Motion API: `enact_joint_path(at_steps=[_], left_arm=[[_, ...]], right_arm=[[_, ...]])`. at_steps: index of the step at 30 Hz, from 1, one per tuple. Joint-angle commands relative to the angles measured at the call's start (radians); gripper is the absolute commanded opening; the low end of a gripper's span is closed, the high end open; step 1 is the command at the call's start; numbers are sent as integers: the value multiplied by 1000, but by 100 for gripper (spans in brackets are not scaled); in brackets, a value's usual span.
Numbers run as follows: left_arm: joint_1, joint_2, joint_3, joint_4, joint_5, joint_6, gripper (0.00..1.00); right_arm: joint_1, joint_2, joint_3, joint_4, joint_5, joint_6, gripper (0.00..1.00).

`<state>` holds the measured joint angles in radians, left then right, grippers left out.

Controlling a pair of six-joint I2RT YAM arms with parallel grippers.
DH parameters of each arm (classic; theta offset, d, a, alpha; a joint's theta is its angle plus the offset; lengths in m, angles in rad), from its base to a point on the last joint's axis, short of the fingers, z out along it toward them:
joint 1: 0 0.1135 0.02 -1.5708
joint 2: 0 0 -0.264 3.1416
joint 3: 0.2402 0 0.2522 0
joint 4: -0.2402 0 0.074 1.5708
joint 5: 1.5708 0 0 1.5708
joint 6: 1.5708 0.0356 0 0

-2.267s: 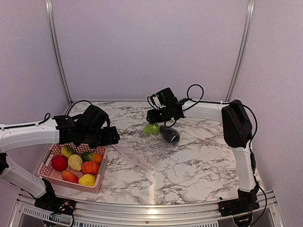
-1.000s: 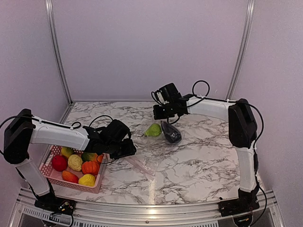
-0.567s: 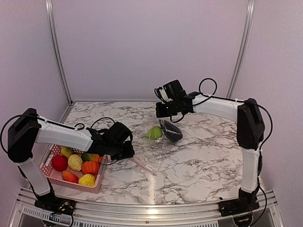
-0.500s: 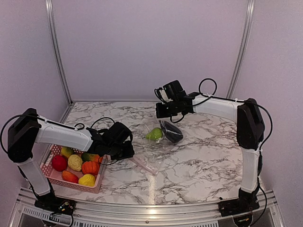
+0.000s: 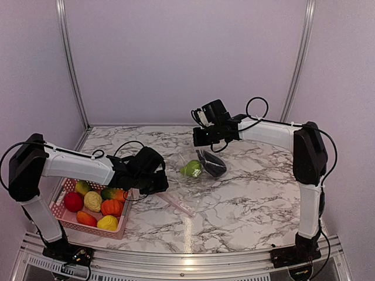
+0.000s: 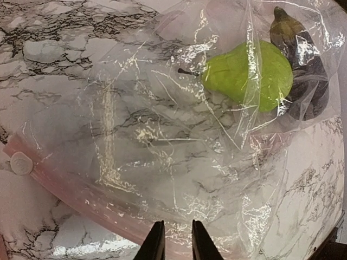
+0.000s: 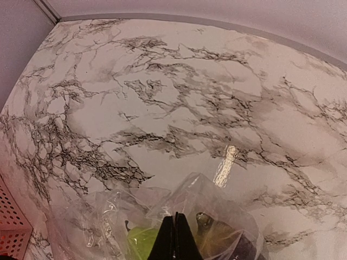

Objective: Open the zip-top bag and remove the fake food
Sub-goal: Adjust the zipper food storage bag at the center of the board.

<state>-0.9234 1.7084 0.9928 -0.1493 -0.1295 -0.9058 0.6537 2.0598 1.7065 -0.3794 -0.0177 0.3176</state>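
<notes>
The clear zip-top bag (image 5: 181, 184) lies on the marble table. Its pink zip strip (image 6: 70, 184) faces my left gripper (image 5: 157, 182). Two pieces of fake food sit inside it at the far end, a green pear (image 5: 190, 168) and a dark eggplant (image 5: 212, 164). In the left wrist view my left gripper (image 6: 177, 238) hovers low over the zip edge, jaws narrowly apart, with plastic showing in the gap. My right gripper (image 5: 206, 143) is shut on the bag's far end (image 7: 206, 189) and holds it up in a peak above the pear (image 7: 141, 238) and eggplant (image 7: 227, 238).
A pink mesh basket (image 5: 88, 227) stands at the front left, partly beneath my left forearm. It holds several fake fruits and vegetables. Its corner (image 7: 11, 227) shows in the right wrist view. Walls close the table at the back and sides.
My left arm has come from above the basket to the bag's zip edge, and its jaws have narrowed. My right gripper has lifted the bag's far end slightly up and to the right.
</notes>
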Motion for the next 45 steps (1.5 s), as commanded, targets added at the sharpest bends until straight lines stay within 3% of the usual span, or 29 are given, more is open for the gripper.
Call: enact_joint_path(at_steps=[1,18,38,42,45], left_arm=[[-5,88,24,40,35,15,18],[-5,177,-39,62,54,-15,11],[-5,166,-86,67,49,-24,10],[-5,161,-81,66,46,-19,10],[-5,156,-77,65,44,-15,10]], right_arm=[[0,-32,20,-30,-2,4,0],[-6,-31,100,-97,45,-16,0],[-9,45,271,-203,120,-51,0],[-9,33,232,-194,107,-53,9],[-7,14,207,-192,109,-65,23]])
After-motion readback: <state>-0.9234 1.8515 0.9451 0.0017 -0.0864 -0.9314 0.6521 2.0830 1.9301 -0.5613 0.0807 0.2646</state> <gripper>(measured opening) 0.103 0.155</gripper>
